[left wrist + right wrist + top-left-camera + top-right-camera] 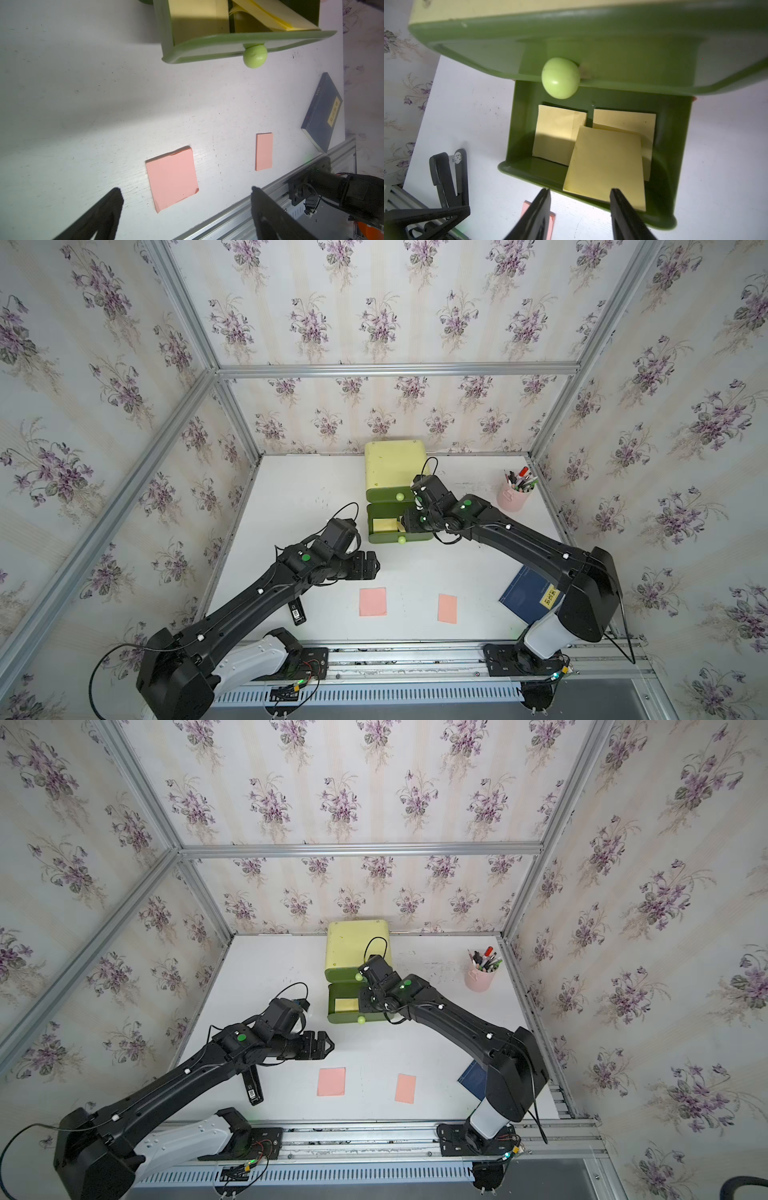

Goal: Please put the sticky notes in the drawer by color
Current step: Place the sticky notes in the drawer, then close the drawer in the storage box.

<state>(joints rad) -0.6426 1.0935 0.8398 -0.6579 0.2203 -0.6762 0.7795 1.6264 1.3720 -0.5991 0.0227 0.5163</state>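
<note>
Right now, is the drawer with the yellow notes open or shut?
Open: the drawer is pulled out, with three yellow notes visible inside.

Yellow sticky notes (606, 162), dark green drawer (675, 145), salmon pink notes (172, 178), white table (83, 104); the booklet (318, 116) looks dark blue.
</note>
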